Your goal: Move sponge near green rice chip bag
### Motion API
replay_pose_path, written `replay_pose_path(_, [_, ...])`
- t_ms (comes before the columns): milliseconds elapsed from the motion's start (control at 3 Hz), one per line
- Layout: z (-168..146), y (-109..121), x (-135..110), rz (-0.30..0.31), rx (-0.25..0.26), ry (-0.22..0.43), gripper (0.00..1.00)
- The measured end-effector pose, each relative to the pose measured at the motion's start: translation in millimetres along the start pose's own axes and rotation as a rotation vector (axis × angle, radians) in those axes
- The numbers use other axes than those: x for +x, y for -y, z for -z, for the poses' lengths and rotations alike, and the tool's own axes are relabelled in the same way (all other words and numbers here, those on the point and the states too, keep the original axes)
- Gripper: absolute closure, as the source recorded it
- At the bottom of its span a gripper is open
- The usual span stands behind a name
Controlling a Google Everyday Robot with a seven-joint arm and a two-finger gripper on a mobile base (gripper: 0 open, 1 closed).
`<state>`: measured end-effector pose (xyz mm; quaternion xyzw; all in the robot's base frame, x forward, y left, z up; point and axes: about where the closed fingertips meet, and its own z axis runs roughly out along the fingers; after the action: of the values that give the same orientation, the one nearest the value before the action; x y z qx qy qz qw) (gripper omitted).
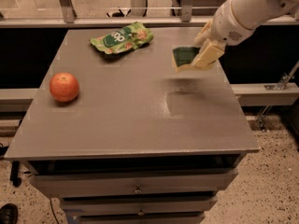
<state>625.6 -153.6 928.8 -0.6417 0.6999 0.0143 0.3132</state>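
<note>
Camera view: gripper [200, 59] holds sponge [183, 56] right of green rice chip bag [122, 37].

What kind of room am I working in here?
Probably an office or lab test area: a grey drawer cabinet on speckled flooring, a metal railing behind. The gripper, shut on the sponge, hangs over the cabinet top, right of the view.

Sponge [183, 57] aloft in end effector [200, 61], right of bag [122, 38].

Bare tabletop [140, 120], hand's [200, 59] sponge [183, 56] to bag [122, 37]
</note>
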Motion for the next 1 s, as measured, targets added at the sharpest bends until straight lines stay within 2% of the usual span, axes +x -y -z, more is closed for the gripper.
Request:
replay_pose_path(333, [-24,45,-10,0.035,0.063,0.027,1.0])
replay_pose_path(667, [-58,95,-23,0.053,0.102,0.072,1.0])
replay_pose_path(1000, [-91,127,-36,0.061,0.119,0.107,1.0])
